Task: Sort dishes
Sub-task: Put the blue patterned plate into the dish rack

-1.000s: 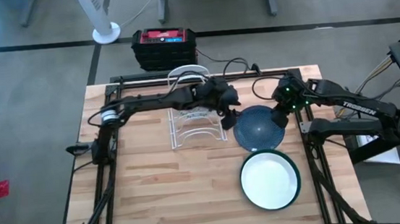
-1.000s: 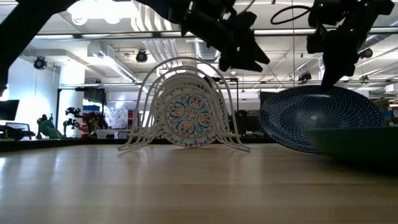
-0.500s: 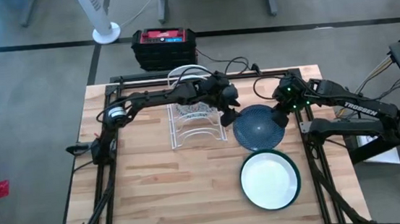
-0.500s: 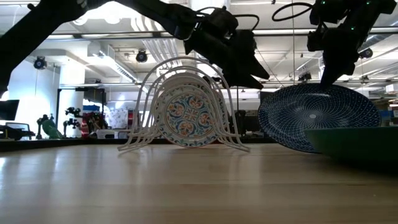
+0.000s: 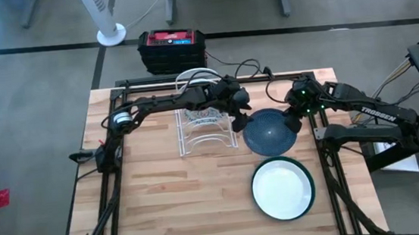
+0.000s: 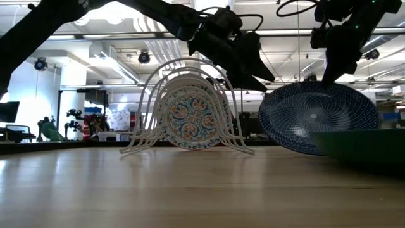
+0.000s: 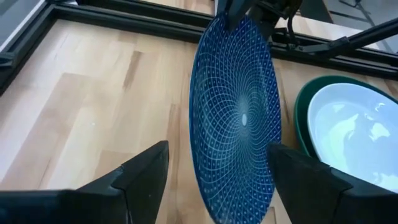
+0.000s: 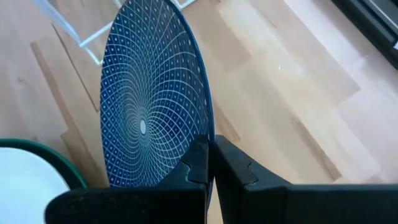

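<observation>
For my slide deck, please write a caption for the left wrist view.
Open left gripper fingers straddle the tilted blue dish, gripped at its far rim by the right gripper; green dish alongside.

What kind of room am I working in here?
Likely a robotics lab or workshop: a wooden table on a bare concrete floor, open ceiling ducts with strip lights, and equipment benches behind.

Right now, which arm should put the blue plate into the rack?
Probably left: its open end effector already faces the blue plate beside the white wire rack. The right end effector only pinches the plate's far rim.
</observation>
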Robot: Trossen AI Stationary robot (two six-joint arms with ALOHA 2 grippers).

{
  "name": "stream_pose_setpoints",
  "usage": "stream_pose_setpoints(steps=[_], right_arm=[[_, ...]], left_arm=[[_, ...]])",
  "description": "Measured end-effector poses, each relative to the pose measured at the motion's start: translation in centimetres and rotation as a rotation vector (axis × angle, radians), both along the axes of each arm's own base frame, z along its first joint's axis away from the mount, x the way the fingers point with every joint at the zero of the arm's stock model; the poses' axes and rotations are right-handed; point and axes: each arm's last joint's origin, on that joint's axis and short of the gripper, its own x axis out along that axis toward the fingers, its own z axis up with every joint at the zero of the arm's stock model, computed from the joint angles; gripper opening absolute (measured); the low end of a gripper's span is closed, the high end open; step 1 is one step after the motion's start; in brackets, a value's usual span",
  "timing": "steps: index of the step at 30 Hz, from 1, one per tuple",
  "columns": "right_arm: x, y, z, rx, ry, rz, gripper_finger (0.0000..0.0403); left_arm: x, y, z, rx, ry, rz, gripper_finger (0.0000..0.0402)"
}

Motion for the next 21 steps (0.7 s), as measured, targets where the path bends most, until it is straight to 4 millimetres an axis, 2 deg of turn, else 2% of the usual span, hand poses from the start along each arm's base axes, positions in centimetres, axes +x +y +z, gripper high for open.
stream_pose_setpoints(steps=[13, 21], right_arm=[[0.4, 0.0, 0.2, -0.024, -0.038, 0.061, 0.0], [0.5, 0.0, 0.3, -0.046, -0.05, 0.08, 0.0]], left_arm=[[-0.2, 0.0, -1.0, -0.029, 0.021, -0.006, 0.0261], [0.9, 0.1, -4.0, -0.078, 0.044, -0.049, 0.0261]])
